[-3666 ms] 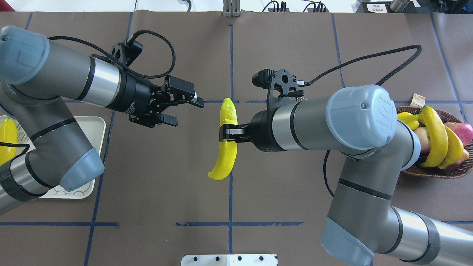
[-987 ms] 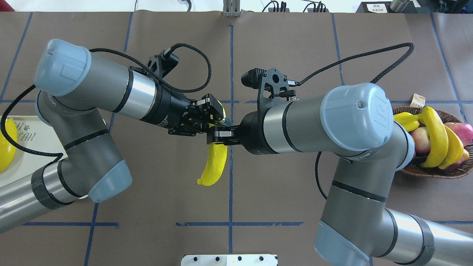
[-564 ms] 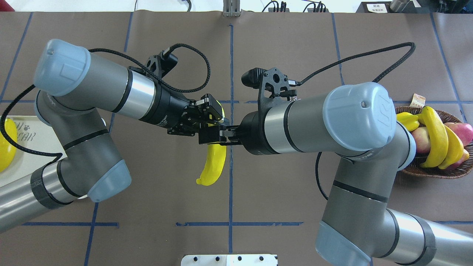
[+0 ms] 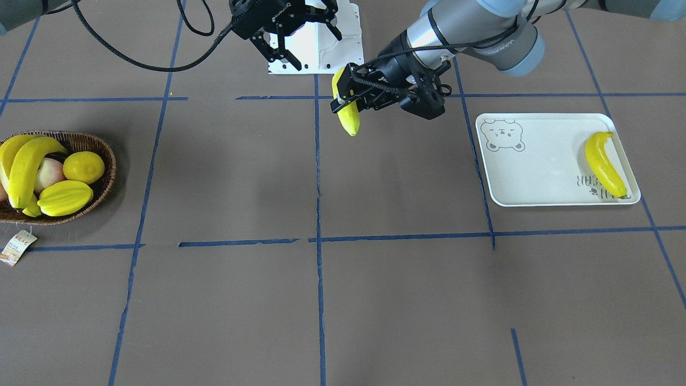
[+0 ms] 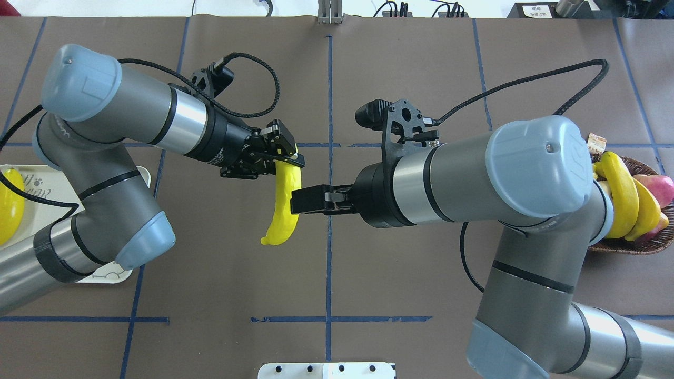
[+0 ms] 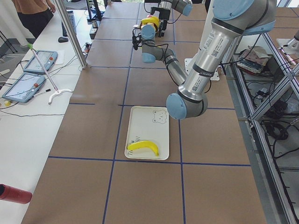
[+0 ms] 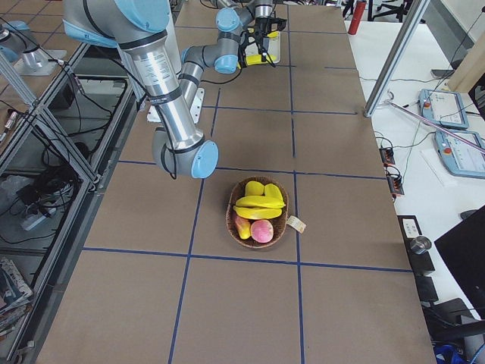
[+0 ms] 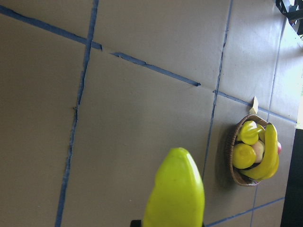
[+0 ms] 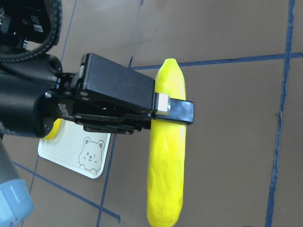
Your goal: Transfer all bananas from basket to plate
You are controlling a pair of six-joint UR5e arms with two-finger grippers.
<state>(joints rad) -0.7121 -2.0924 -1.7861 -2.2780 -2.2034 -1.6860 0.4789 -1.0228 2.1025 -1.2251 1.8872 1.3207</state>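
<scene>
The held banana [image 5: 281, 210] is smooth, bright yellow and gently curved. It hangs in the air above the middle of the worktop [image 4: 214, 177], its long body dropping down from a grasp near its upper end. The left end effector [image 5: 288, 160] is clamped narrowly around that upper end; the right wrist view shows one black finger [image 9: 174, 109] lying flat across the yellow skin. The right end effector [image 5: 296, 200] has its fingers spread wide and carries nothing. In the front-facing view it stands clear of the fruit, though from overhead its tip appears just beside the banana's middle. A second banana [image 4: 603, 161] lies flat along one short edge of the plate [image 4: 536, 177], an off-white tray with a grey bear face that sits on the worktop on the robot's left. Two more bananas [image 4: 21, 161] rest in the dark wicker basket [image 4: 107, 155], well apart on the robot's right, alongside a ridged starfruit [image 4: 64, 197], a lemon [image 4: 84, 167] and a reddish fruit [image 4: 45, 174]. The basket's paper tag [image 4: 16, 247] lies on the worktop just beside it.
</scene>
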